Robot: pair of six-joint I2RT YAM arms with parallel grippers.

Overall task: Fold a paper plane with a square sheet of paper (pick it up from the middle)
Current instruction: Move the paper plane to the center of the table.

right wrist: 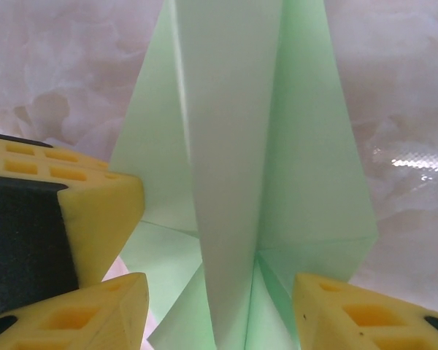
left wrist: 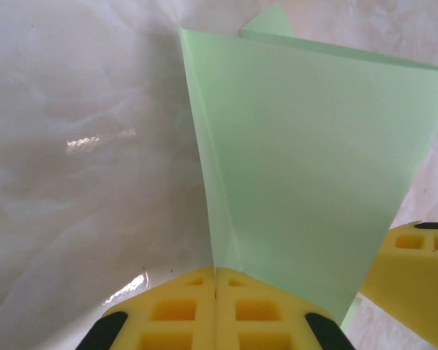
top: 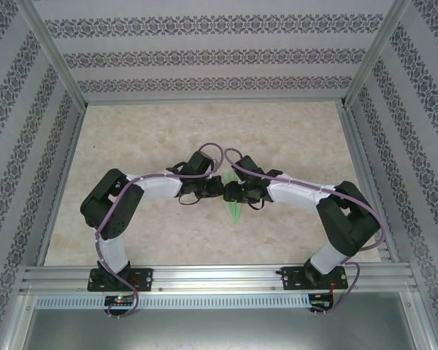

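No text, label, brand, number or sign can be read anywhere in these views.

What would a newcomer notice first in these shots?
The pale green paper plane, a pointed folded shape in the middle of the table, with both arms bent inward to meet over it. Up close, the left claw is pinched shut on a fold of it. The right claw stands open, its yellow fingers either side of the raised ridge.
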